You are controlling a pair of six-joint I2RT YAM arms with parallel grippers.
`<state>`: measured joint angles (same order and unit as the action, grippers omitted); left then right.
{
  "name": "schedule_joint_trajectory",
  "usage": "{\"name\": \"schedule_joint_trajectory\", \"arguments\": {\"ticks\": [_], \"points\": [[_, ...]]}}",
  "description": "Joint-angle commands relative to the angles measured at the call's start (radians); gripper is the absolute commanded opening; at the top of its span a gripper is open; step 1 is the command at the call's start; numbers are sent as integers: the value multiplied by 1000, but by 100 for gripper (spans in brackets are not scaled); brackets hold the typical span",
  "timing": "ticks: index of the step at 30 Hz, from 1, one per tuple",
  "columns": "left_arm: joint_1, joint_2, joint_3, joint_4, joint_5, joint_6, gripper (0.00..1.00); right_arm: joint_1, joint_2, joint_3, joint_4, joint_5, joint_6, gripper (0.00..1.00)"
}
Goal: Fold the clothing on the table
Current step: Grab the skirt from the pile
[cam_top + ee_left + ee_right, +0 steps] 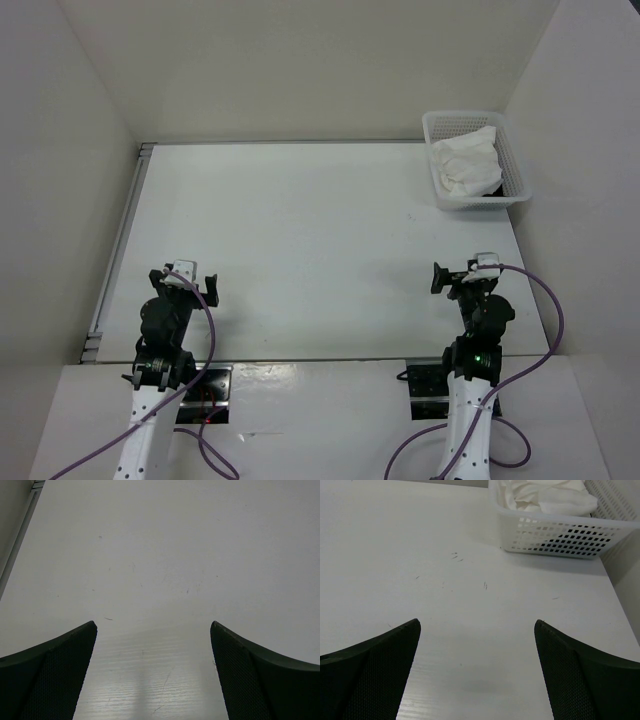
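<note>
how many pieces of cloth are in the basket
1 clearly: the white clothing in the basket at the far right corner of the table. A black patch under its near edge may be a second cloth; more could be hidden.

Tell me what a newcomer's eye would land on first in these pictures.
First, the white mesh plastic basket in the far right corner of the flat white table, with a crumpled white thin-fabric garment heaped inside it. Next, the left gripper and right gripper at the near edge, both open and holding nothing.
</note>
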<state>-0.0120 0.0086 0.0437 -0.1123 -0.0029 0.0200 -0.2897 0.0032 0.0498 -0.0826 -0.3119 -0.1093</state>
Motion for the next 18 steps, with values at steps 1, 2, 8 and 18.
{"name": "schedule_joint_trajectory", "arguments": {"ticks": [1,2,8,18], "points": [[-3,-141,-42,20,-9,-12,100,18,-83,-48,21,19,5,98],[-3,-141,-42,20,-9,-12,100,18,-83,-48,21,19,5,98],[-3,-141,-42,20,-9,-12,100,18,-83,-48,21,19,5,98],[-3,-141,-42,20,-9,-12,100,9,-83,215,43,47,86,98]]}}
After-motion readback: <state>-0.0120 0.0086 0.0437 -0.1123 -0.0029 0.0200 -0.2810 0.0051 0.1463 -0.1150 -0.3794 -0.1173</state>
